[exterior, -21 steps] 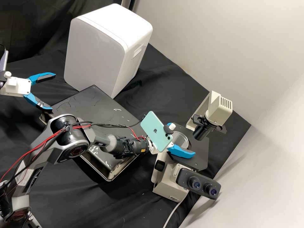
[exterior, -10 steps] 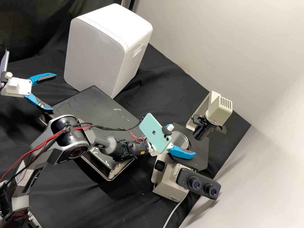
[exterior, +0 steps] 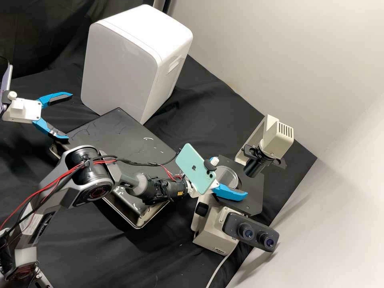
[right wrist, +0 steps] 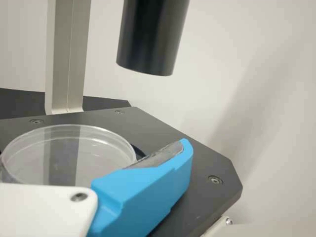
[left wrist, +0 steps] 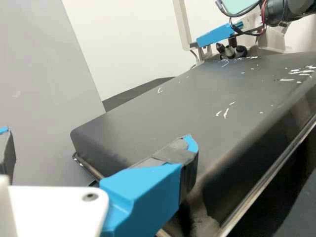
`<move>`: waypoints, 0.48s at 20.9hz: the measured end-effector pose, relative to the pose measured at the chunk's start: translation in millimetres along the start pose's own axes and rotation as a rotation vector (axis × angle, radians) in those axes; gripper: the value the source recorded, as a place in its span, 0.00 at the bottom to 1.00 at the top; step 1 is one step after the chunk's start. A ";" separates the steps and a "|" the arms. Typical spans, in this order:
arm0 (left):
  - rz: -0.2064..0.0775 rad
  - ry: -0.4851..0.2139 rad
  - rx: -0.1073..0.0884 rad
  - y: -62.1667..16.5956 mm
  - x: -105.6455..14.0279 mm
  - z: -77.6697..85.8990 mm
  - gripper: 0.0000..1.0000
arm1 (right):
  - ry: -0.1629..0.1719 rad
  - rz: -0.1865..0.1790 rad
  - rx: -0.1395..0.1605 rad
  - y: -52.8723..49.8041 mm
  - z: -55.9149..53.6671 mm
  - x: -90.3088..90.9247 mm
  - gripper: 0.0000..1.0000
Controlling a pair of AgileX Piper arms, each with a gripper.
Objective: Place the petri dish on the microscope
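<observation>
The clear petri dish [exterior: 227,176] lies flat on the black stage [exterior: 256,192] of the beige microscope [exterior: 224,224], under its dark condenser tube [exterior: 253,168]. My right gripper [exterior: 226,180] is at the stage, open, with the dish between its fingers; the near blue finger [exterior: 230,193] stands just beside the dish rim. In the right wrist view the dish [right wrist: 66,153] rests on the stage [right wrist: 197,163] and the finger [right wrist: 148,187] is a little apart from it. My left gripper [exterior: 59,116] hangs open at the far left, by the corner of the black tray [exterior: 120,136].
A large white box [exterior: 134,56] stands behind the tray. A mint phone [exterior: 197,167] is mounted on the right wrist. The microscope's eyepieces [exterior: 256,236] face the front. A white wall borders the bench on the right. In the left wrist view the tray's edge [left wrist: 197,113] is close.
The right arm has barely moved while the dish stayed on the stage. The left gripper has barely shifted.
</observation>
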 end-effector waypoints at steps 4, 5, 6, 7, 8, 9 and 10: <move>0.000 0.000 0.000 0.0 0.0 0.0 1.00 | 0.004 0.004 -0.005 0.2 0.5 -0.2 1.00; 0.000 0.000 0.000 0.0 0.0 0.0 1.00 | 0.004 0.004 -0.006 -0.5 1.2 -0.8 1.00; 0.000 0.001 -0.001 0.0 0.0 0.1 1.00 | 0.006 0.008 -0.006 -0.3 1.1 -1.0 1.00; 0.001 0.000 -0.001 0.2 0.3 0.6 1.00 | 0.007 0.011 -0.007 -0.4 1.4 -1.4 1.00; 0.001 0.003 -0.002 0.2 0.3 0.4 1.00 | 0.008 0.013 -0.007 -0.5 1.7 -1.8 1.00; 0.001 0.001 -0.002 0.3 0.3 0.7 1.00 | 0.006 0.012 -0.010 -1.0 2.2 -2.1 1.00; 0.001 0.000 0.006 0.3 0.3 1.0 1.00 | 0.008 0.016 -0.010 -0.6 2.0 -2.1 1.00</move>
